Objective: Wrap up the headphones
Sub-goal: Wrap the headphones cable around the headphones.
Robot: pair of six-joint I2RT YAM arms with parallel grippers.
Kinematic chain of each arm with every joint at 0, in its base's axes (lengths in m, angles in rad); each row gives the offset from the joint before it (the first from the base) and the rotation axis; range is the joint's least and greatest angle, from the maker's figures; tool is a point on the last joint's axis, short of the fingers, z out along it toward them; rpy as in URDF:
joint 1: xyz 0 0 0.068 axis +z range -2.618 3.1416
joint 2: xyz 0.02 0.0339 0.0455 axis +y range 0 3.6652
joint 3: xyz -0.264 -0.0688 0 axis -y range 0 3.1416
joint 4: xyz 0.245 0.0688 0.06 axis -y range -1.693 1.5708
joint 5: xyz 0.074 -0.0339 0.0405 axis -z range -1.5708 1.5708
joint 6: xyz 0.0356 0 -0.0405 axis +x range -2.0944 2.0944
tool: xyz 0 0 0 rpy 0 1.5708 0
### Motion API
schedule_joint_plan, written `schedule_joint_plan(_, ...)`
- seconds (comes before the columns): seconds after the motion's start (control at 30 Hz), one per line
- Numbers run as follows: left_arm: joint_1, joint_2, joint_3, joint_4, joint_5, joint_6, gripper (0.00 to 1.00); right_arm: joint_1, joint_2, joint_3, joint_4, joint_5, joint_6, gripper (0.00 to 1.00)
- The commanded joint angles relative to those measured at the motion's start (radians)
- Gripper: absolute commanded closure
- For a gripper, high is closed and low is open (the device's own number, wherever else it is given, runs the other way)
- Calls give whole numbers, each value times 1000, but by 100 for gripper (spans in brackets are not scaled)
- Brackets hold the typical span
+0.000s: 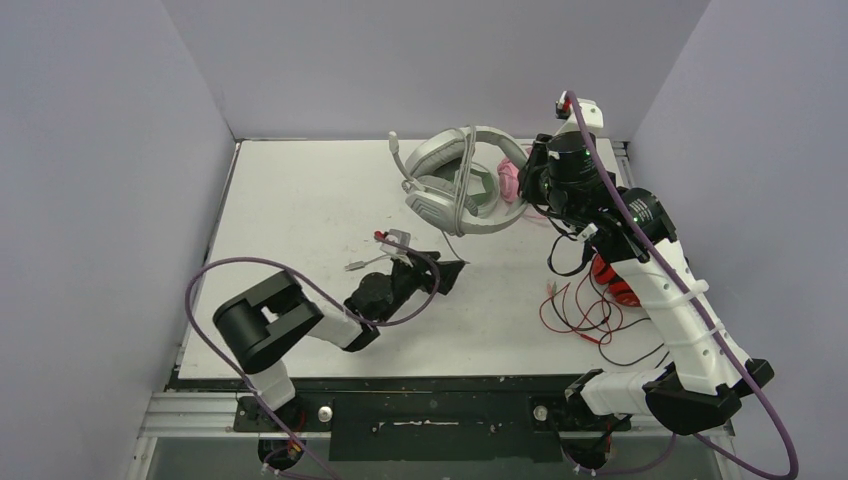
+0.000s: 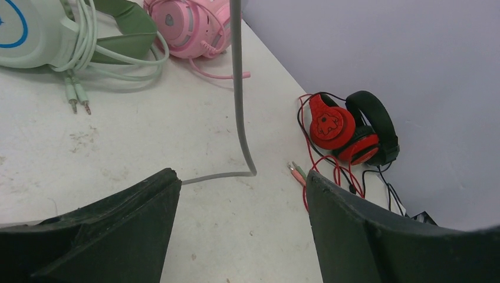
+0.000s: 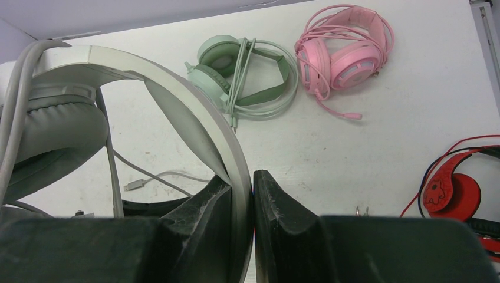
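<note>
- Right wrist view: my right gripper (image 3: 252,180) pinches the smooth curved band of the pale grey-white padded headset (image 3: 194,112).
- My left gripper (image 2: 243,183) gapes wide, holding nothing.

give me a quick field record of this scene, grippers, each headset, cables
right gripper: shut on the headband of the grey-white headset, which is held up
left gripper: open, low over the table
grey cable: hangs down, bends onto the table between the left fingers
mint green headset: lying on the table, cable looped round it
pink headset: beside the mint one, cable bundled on it
red and black headset: by the right wall, red cable loose
</note>
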Motion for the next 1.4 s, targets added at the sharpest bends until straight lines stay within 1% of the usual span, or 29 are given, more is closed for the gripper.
schedule_joint_plan(0.0, 3, 120, 90, 254, 35, -5, 25, -9, -54, 56, 103, 9, 52, 100)
schedule_joint_plan(0.07, 3, 168, 127, 260, 38, -10, 26, -10, -52, 56, 97, 16, 51, 100)
schedule_joint_plan(0.13, 6, 202, 164, 234, 42, -16, 37, -11, -54, 56, 95, 16, 53, 100)
schedule_joint_plan(0.17, 9, 218, 179, 224, 44, -22, 44, -11, -55, 55, 96, 15, 53, 100)
schedule_joint_plan(0.2, 14, 235, 194, 220, 45, -31, 55, -12, -55, 56, 98, 16, 53, 100)
schedule_joint_plan(0.23, 18, 249, 200, 221, 46, -44, 61, -12, -57, 57, 98, 17, 55, 100)
schedule_joint_plan(0.33, 37, 305, 231, 232, 69, -58, 92, -14, -56, 71, 95, 31, 61, 100)
schedule_joint_plan(0.37, 44, 322, 239, 234, 95, -54, 100, -15, -56, 78, 96, 40, 66, 100)
schedule_joint_plan(0.47, 63, 338, 257, 186, 155, -63, 100, -14, -59, 104, 102, 106, 107, 100)
schedule_joint_plan(0.63, 60, 310, 230, 161, 183, -57, 100, -16, -82, 96, 184, 200, 163, 100)
schedule_joint_plan(0.7, 59, 294, 216, 158, 223, -63, 100, -16, -94, 66, 237, 240, 184, 100)
schedule_joint_plan(0.83, 34, 239, 182, 131, 248, -50, 100, -16, -126, -40, 368, 333, 198, 100)
schedule_joint_plan(0.9, 10, 196, 175, 76, 256, -30, 100, -15, -130, -79, 407, 389, 188, 100)
schedule_joint_plan(1.03, -30, 90, 153, -61, 258, 27, 100, -16, -115, -113, 425, 515, 167, 100)
schedule_joint_plan(1.23, -99, -32, 117, -238, 254, 70, 100, -21, -116, -187, 493, 650, 120, 100)
schedule_joint_plan(1.3, -126, -69, 109, -295, 257, 84, 100, -25, -107, -208, 503, 683, 104, 100)
schedule_joint_plan(1.37, -155, -109, 115, -379, 258, 114, 100, -35, -101, -231, 515, 682, 98, 100)
